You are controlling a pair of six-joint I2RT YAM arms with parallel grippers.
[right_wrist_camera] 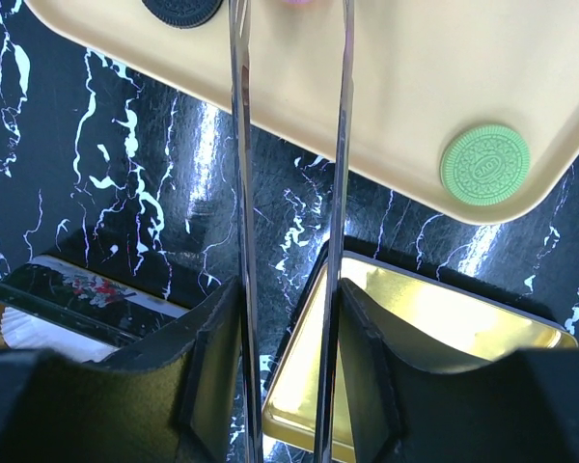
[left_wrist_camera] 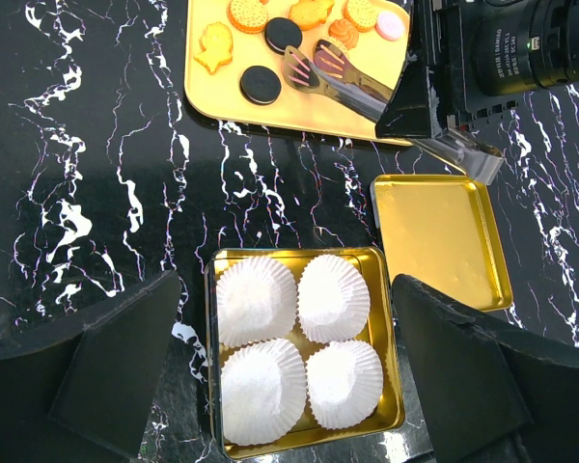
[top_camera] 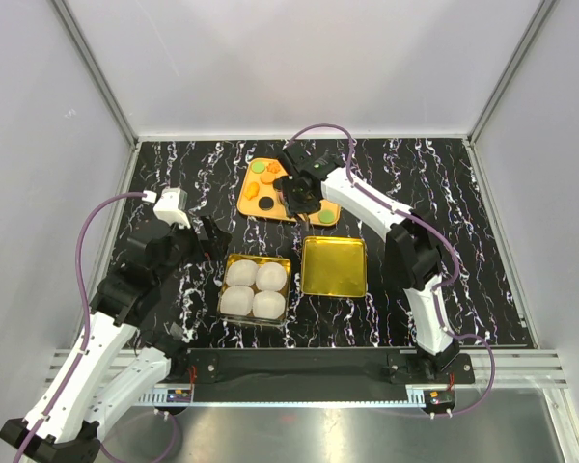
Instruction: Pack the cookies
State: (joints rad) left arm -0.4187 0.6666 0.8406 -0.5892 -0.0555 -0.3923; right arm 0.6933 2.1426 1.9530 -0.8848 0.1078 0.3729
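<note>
**Tongs poised over the cookie tray, gold tin waiting.**

The right fingers [top_camera: 304, 198] reach across the black marbled table [top_camera: 444, 193] to the far centre. They are closed partway on a pair of metal tongs [left_wrist_camera: 340, 79], one tong arm against each finger, and the two arms stand apart. The tong tips lie over the orange tray [left_wrist_camera: 299, 114], among the cookies [left_wrist_camera: 261, 85]. Whether a cookie sits between the tips cannot be told. All the cookies in view lie on the tray: black rounds, orange shapes, a pink one and two green ones near the rim. Near centre, a gold tin [left_wrist_camera: 209, 367] holds four white paper cups [left_wrist_camera: 256, 301], and none has a cookie in it. The tin's lid [left_wrist_camera: 444, 241] lies just to the right. The left fingers [top_camera: 212, 236] hang over the table left of the tin, spread wide and holding nothing.
</note>
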